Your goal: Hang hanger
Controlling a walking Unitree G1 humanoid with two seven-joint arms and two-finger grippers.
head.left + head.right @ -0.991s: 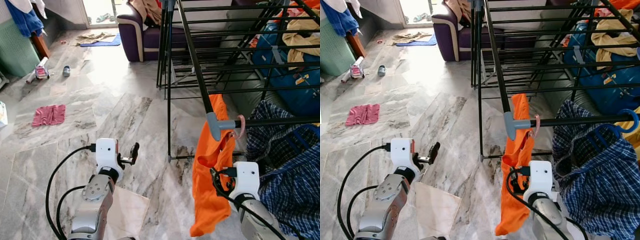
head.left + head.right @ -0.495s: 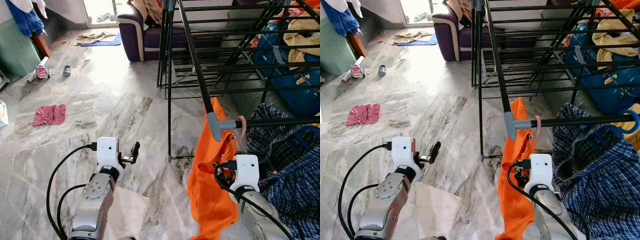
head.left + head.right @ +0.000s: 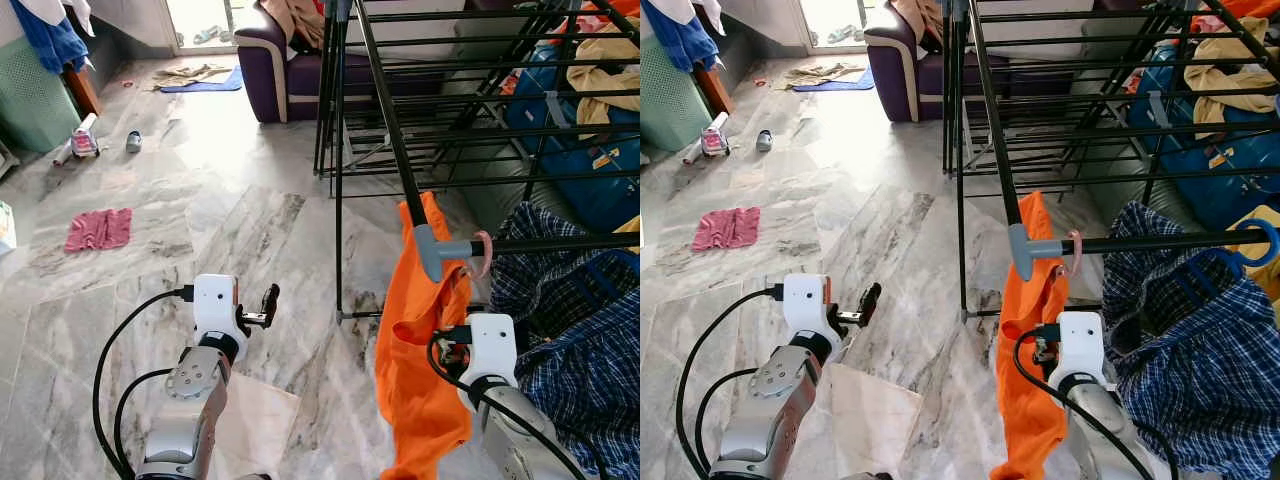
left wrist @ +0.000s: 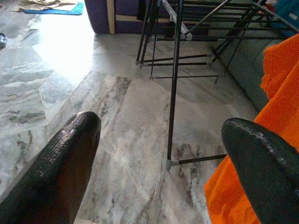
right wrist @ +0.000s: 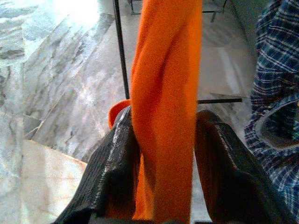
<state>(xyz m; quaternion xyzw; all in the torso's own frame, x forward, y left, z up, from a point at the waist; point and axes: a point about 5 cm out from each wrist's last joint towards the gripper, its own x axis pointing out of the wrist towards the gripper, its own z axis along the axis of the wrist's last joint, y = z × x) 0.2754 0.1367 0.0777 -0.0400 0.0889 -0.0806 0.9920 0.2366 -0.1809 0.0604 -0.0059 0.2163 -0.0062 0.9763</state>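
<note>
Left eye view: the pink hanger (image 3: 481, 252) already has its hook over the dark rail of the drying rack (image 3: 385, 120), just above the right claw (image 3: 452, 335), so the hanging looks nearly done. The orange shirt (image 3: 420, 380) drapes from it down past that claw, and what seems left is to draw the arm back. The left claw (image 3: 268, 303) hovers over the marble floor (image 3: 200, 200), well apart from the rack. Beside the right claw a blue checked shirt (image 3: 580, 340) hangs on the same rail. No basket or bin sits near either claw; the blue bag (image 3: 590, 170) beyond the rack is too hidden by bars to tell what it holds.

Right eye view: same layout, with the hanger's hook just above the right claw and the orange cloth running between them.

Left wrist view: the left claw's fingers (image 4: 60, 163) stand wide with nothing between them, floor and a rack leg ahead, orange cloth at one side.

Right wrist view: the right claw's fingers (image 5: 112, 163) stand apart with the orange shirt hanging loose between them, with the checked shirt just beside
</note>
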